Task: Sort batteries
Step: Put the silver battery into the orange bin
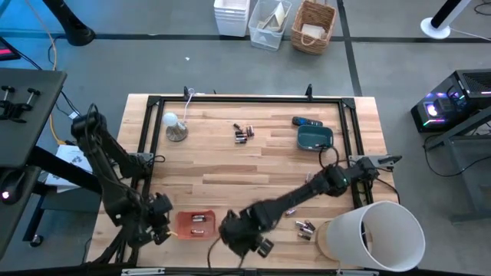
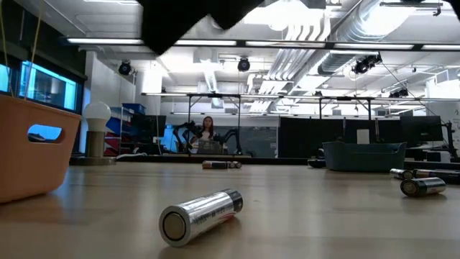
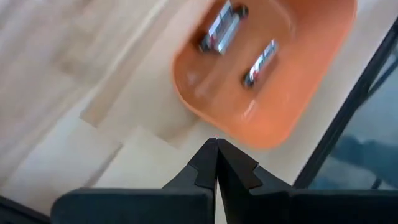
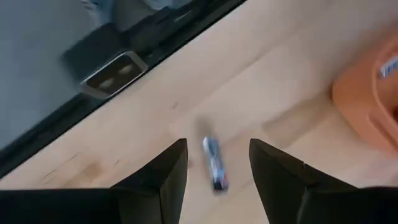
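My right gripper (image 4: 217,148) is open near the table's near edge (image 1: 257,244). It hovers over a single silvery battery (image 4: 214,163) that lies on its side on the wood, showing ahead of the gap between the fingers; the same cell lies in the foreground (image 2: 201,214) of the low view. My left gripper (image 3: 216,163) is shut and hangs just left of the orange tray (image 1: 182,225), which holds three batteries (image 3: 260,63). More batteries lie loose in a far cluster (image 1: 244,133) and a near-right cluster (image 1: 304,227).
A teal bin (image 1: 314,139) and a dark blue remote-like bar (image 1: 307,121) sit at the far right. A bulb lamp (image 1: 175,126) stands far left, and a big white cylinder (image 1: 376,238) lies at the near right corner. A black frame (image 1: 245,99) rims the table.
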Robot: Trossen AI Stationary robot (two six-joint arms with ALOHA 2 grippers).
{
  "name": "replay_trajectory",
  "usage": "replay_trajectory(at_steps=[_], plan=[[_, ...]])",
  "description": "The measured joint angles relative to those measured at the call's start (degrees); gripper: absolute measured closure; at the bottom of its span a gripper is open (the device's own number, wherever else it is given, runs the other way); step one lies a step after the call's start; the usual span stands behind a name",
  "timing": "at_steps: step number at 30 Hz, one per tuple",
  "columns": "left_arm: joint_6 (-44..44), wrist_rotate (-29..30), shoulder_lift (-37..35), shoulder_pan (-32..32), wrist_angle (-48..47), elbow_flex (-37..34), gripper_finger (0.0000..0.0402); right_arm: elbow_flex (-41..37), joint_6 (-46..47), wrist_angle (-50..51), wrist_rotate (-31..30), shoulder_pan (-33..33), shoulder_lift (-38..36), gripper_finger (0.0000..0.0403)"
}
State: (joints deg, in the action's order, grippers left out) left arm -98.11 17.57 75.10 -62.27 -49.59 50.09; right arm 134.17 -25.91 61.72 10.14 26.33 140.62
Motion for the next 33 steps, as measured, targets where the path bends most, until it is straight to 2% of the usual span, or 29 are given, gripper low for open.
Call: replay_trajectory(at_steps=[7, 12, 18, 21, 25, 30, 33], plan=[[-0.65, 2.68, -1.01, -0.51, -0.77, 0.07, 0.0401, 0.0, 2.95, 1.81, -4.86, 0.31, 3.86, 0.0236], [-0.65, 2.84, -1.01, -0.51, -0.77, 0.07, 0.0401, 0.0, 1.15, 3.51, -2.92, 0.44, 5.62, 0.0236], [-0.38, 2.84, -1.01, -0.51, -0.73, 0.07, 0.0401, 0.1, 1.57, 1.72, -4.21, 1.01, 8.23, 0.0238], [-0.34, 2.84, -1.01, -0.51, -0.69, 0.07, 0.0401, 0.39, 2.11, 1.92, -8.87, 1.5, 9.6, 0.0268], [-0.36, 3.91, -1.64, -0.51, 0.18, 0.07, 0.0401, 0.35, 2.75, 2.97, -9.27, 0.94, 9.65, 0.0369], [3.34, 9.95, -5.67, -0.54, -1.93, 1.9, 0.0401, -0.34, 1.76, 5.89, -12.54, -0.96, 6.14, 0.037], [2.39, 13.38, -8.78, -0.52, -7.77, 3.52, 0.0401, -0.42, 1.69, 3.15, -13.64, -3.82, 2.4, 0.037]])
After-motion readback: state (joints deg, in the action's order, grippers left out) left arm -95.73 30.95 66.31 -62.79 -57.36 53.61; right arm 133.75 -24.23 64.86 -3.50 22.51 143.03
